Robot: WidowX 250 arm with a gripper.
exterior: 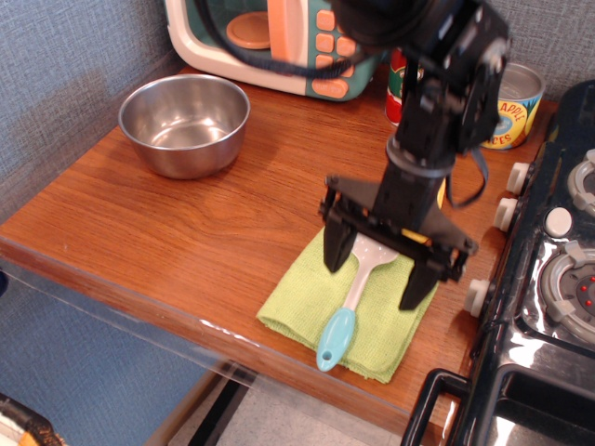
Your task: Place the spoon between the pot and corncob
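The spoon (pixel 348 305) lies on a green cloth (pixel 307 302) near the front edge, its blue handle end toward me and its pale bowl hidden under my gripper. My gripper (pixel 376 273) is open, low over the spoon, one finger on each side of the stem. The steel pot (pixel 184 124) stands at the back left, empty. The corncob is almost wholly hidden behind my arm; only a yellow sliver (pixel 442 193) shows right of the wrist.
A toy microwave (pixel 279 37) stands at the back. A pineapple can (pixel 509 104) and a red can (pixel 398 88) are at the back right. A black toy stove (pixel 544 279) borders the right side. The table's front edge (pixel 139 288) is close to the cloth.
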